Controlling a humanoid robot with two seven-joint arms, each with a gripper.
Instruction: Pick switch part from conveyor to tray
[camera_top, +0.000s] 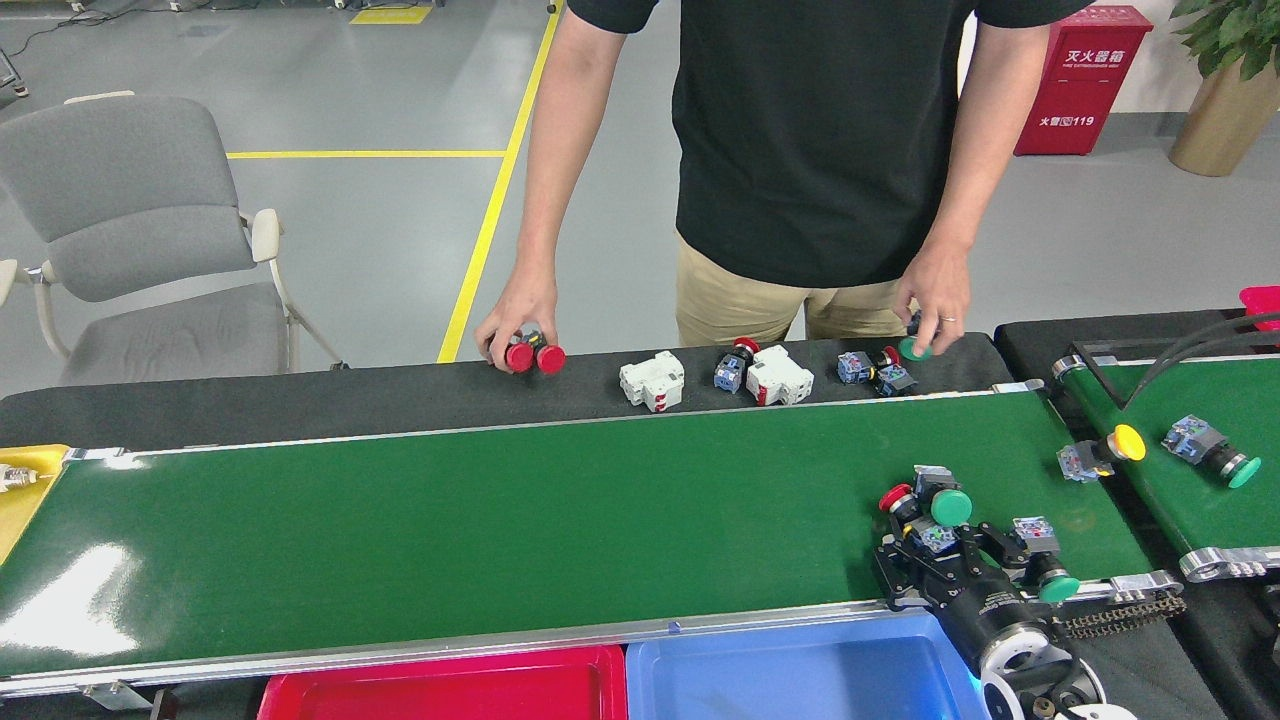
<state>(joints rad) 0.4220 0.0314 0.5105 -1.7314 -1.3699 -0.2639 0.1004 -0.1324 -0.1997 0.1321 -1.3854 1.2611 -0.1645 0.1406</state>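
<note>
Glossy dark-green conveyor (500, 520) with silver rails; red tray (450, 690) beside blue tray (800, 675); green-capped switch part (948, 506); yellow-capped push button (1110, 450); white circuit breakers (652, 381); yellow floor line (495, 190).

Black right gripper (950, 565) on a black arm with a silver wrist ring.

Glossy green conveyor (500, 520), aluminium rails; smooth plastic blue tray (800, 670).
</note>
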